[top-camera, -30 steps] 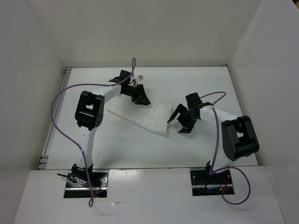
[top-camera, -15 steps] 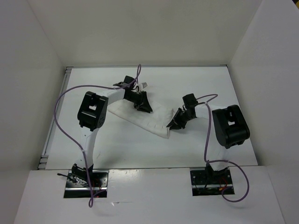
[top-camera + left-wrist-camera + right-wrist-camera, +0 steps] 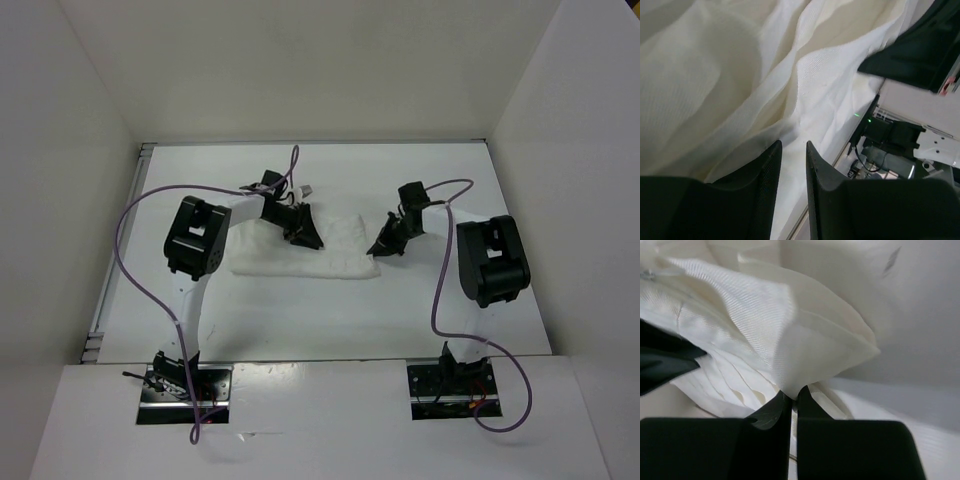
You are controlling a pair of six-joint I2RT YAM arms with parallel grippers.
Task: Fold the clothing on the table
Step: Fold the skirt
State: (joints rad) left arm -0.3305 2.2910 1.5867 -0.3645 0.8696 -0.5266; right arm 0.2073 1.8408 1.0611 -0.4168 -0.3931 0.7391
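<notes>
At the middle of the table [image 3: 300, 320], the right gripper [image 3: 792, 396] has just clamped fully shut on the right corner of the clothing [image 3: 320, 255] and drawn it rearward, while the left gripper [image 3: 793, 146], jaws nearly together, is over the middle of the clothing, so folding looks barely begun.

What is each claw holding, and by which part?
Right claw: shut on the white clothing, pinching a folded edge at its right end. Left claw: narrowly parted over the middle of the clothing; grip cannot be told.
</notes>
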